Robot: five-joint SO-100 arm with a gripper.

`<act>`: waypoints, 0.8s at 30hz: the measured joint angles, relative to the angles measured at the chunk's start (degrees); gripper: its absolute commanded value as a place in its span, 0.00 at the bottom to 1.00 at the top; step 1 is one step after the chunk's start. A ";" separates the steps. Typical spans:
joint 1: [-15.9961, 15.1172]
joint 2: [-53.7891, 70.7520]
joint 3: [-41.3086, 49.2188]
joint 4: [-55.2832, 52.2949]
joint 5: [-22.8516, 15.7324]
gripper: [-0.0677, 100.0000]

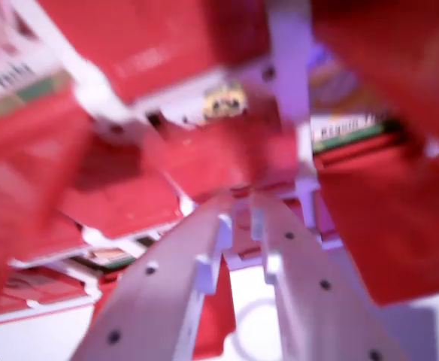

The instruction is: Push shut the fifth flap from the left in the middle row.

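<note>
Looking left, blurry red flaps (114, 188) stand open over a white frame (298, 90). Near the middle, the white gripper (238, 226) has its fingers close together, holding nothing, right by one red flap (227, 154). More flaps (389, 210) are right.

The flaps (227, 150) look like smooth red plastic with a slight sheen, hinged in a white plastic frame (289, 68). The gripper (242, 226) is matt white plastic, faintly ridged, dotted with small dark screws (152, 268). Printed paper cards (347, 128) show behind open flaps. Blur hides finer texture.
</note>
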 measured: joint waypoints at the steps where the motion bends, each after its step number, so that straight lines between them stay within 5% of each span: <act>1: 0.00 0.00 -0.35 -0.62 0.00 0.02; 24: -0.09 1.49 -0.70 1.93 -0.88 0.02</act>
